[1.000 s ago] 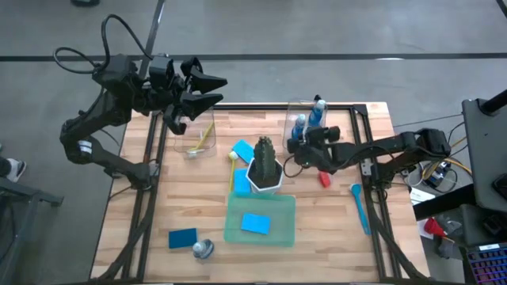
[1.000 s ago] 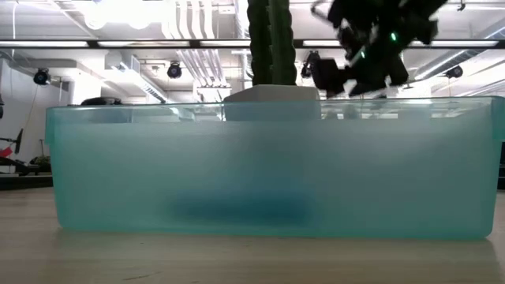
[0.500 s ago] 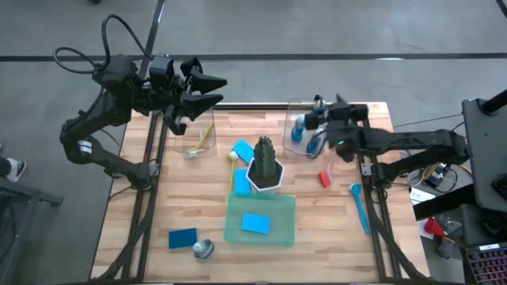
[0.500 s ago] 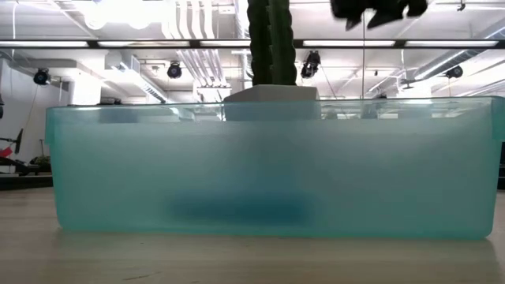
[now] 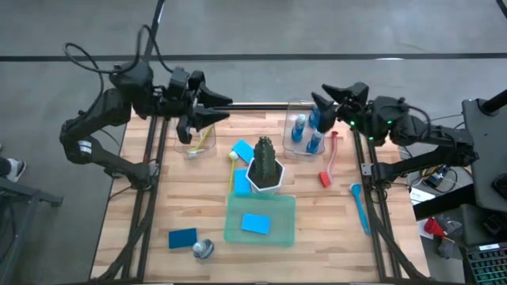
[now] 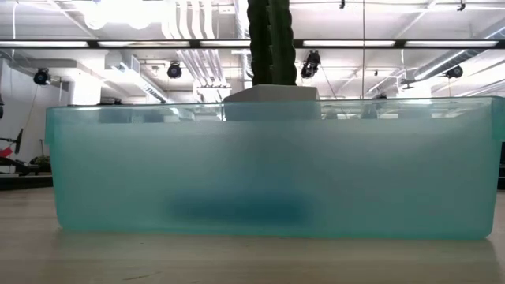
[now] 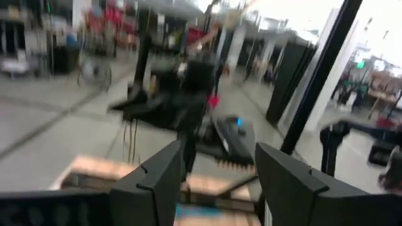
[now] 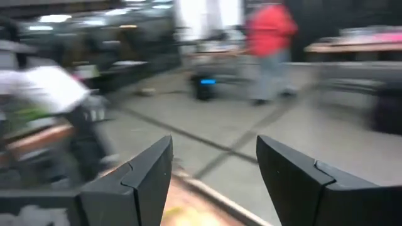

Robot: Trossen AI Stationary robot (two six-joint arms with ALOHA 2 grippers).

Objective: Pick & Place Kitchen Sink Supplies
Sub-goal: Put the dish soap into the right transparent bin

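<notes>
My left gripper (image 5: 227,108) (image 7: 217,157) hangs open and level above the table's far left, over a clear bin (image 5: 192,138) with a yellow brush (image 5: 207,136) in it. My right gripper (image 5: 320,96) (image 8: 213,150) hangs open and level above a second clear bin (image 5: 305,131), in which blue bottles (image 5: 314,142) stand. A red brush (image 5: 329,162) and a blue brush (image 5: 360,207) lie flat on the table at the right. One blue sponge (image 5: 255,224) lies in the green tray (image 5: 234,229) (image 6: 268,173). Other blue sponges (image 5: 242,149) (image 5: 182,237) lie on the wood.
A dark green plant in a white pot (image 5: 265,168) (image 6: 271,39) stands mid-table, just beyond the tray. A yellow brush (image 5: 232,162) and a sponge (image 5: 240,180) lie at its left. A small grey round thing (image 5: 203,249) sits at the near left. Black frame rails run along both table sides.
My right gripper has risen from low beside the bottle bin and drawn back toward the table's far right, rolling to level; the red brush's handle, hidden under the arm before, now shows. My left gripper has tipped down to level and sunk a little.
</notes>
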